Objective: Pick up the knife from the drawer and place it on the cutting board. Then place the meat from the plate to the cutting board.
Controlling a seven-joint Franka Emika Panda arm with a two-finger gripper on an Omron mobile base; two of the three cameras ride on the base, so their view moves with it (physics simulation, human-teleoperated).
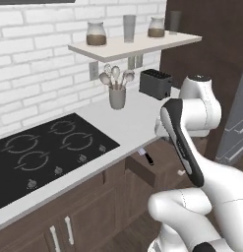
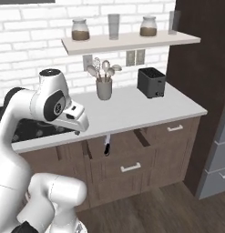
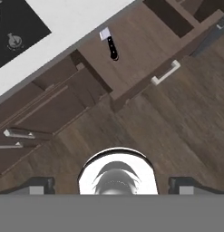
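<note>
The drawer [image 2: 125,142] stands pulled out below the white counter, and its dark brown floor [image 3: 140,45] shows in the hand view with its silver front handle [image 3: 165,73]. The knife [image 3: 111,45] lies flat inside near the drawer's back left, black handle toward the drawer front; it also shows as knife [image 1: 146,156] and knife [image 2: 106,146]. My gripper [image 3: 112,186] hangs high above the floor in front of the drawer, well clear of the knife, open and with nothing between its fingers. The cutting board, plate and meat are out of view.
A black cooktop [image 1: 44,152] fills the counter's left. A grey utensil holder [image 1: 117,97] and a black toaster [image 1: 155,83] stand at the wall under a shelf [image 1: 133,47] of jars. Cabinet doors with silver bar handles [image 3: 18,133] flank the drawer.
</note>
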